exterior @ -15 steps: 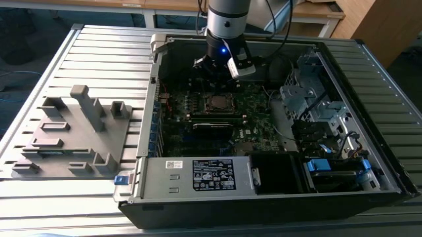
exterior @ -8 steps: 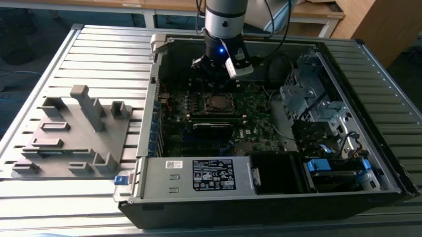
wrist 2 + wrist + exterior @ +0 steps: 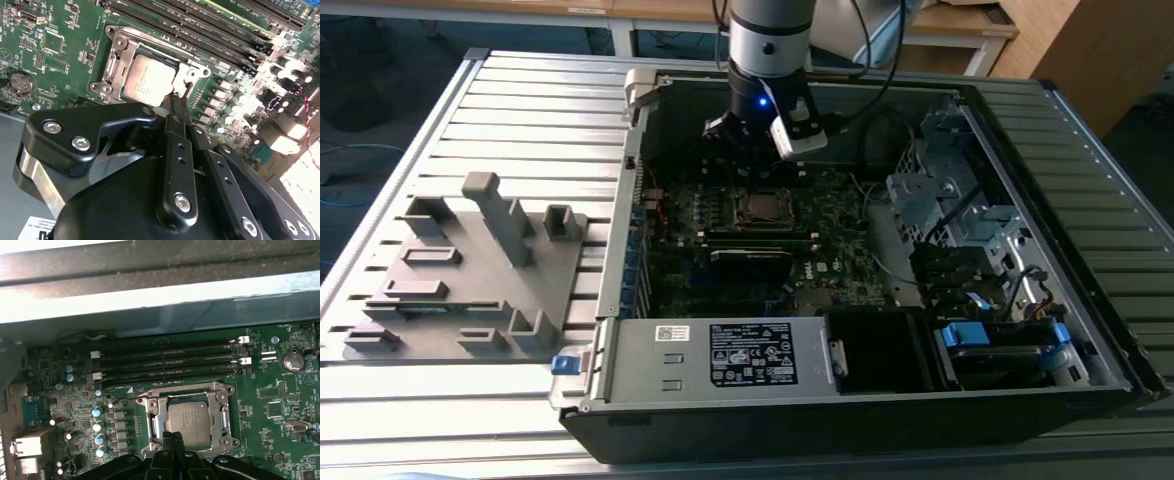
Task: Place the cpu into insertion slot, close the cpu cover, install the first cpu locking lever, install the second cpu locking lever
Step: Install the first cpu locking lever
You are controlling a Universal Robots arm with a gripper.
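Closed fingertip to fingertip, the gripper (image 3: 173,436) is hanging at the edge of the cpu cover (image 3: 223,415). That cover is lying flat around the cpu (image 3: 189,417), which is sitting in the insertion slot (image 3: 187,400) beside the memory slots (image 3: 165,362) along one motherboard (image 3: 270,390) edge.

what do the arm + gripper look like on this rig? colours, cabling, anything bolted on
The arm is a silver-grey cylinder with a dark band and a blue light near the wrist. A small white box is mounted beside it, and black cables run off the arm. The gripper is matte black, built of jointed link bars fastened with silver screws.
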